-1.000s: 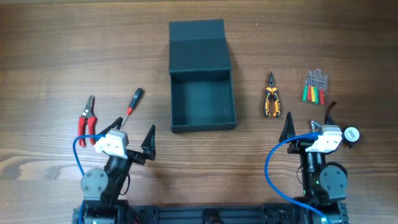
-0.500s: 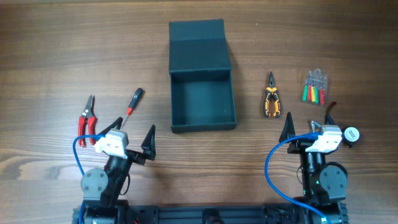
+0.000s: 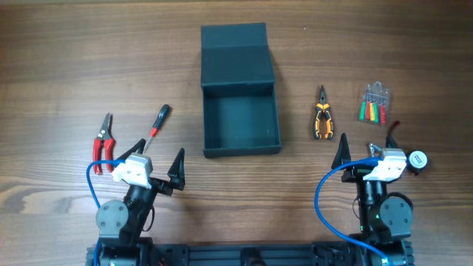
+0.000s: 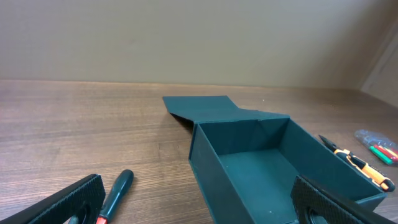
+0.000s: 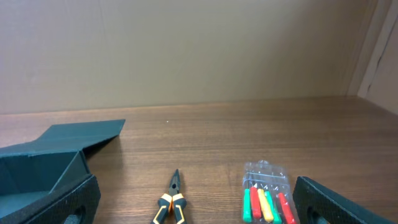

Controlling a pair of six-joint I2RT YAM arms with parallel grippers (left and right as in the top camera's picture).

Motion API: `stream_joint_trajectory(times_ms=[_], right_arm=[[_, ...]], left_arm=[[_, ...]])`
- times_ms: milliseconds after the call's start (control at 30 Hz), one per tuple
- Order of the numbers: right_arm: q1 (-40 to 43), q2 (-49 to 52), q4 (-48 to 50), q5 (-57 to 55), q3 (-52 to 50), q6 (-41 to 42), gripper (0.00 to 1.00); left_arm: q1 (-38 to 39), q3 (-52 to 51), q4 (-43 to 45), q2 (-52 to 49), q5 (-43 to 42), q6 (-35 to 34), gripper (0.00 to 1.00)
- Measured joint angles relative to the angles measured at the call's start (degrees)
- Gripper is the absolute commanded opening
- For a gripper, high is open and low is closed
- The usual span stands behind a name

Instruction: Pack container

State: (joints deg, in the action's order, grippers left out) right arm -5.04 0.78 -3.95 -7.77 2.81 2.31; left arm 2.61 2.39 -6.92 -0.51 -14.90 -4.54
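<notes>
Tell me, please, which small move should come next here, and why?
Probably the left gripper should reach forward and lower over the red-and-black screwdriver. Its jaws stand open and empty, the screwdriver lies just ahead of them, and the container is open with nothing inside, so packing has not begun.

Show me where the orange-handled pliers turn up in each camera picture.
Overhead: pliers right of centre, just right of the open container.
Left wrist: pliers at the right edge, beyond the container's right-hand wall.
Right wrist: pliers bottom centre, container at lower left.
Shared landmark: the container.
</notes>
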Motion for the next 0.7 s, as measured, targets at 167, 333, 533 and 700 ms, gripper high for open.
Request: stream_joint_trajectory(times_ms=[167, 333, 533, 700], right_arm=[[0.0, 0.0, 0.0, 0.8, 0.0, 0.0, 1.0], [0.0, 0.0, 0.2, 4.5, 0.0, 3.4, 1.0], [0.0, 1.8, -1.6, 11.0, 1.3, 10.8, 1.0], [0.0, 14.4, -10.7, 15.6, 14.3, 11.3, 1.0]], left_arm=[[0.0, 0.0, 0.0, 0.0, 0.0, 0.0, 1.0], [0.0, 0.0, -0.3, 0.0, 0.0, -0.9, 1.0], [0.0, 3.8, -6.6, -1.2, 1.0, -5.1, 1.0], [0.0, 16.2, -15.9, -8.7, 4.7, -5.6, 1.0]])
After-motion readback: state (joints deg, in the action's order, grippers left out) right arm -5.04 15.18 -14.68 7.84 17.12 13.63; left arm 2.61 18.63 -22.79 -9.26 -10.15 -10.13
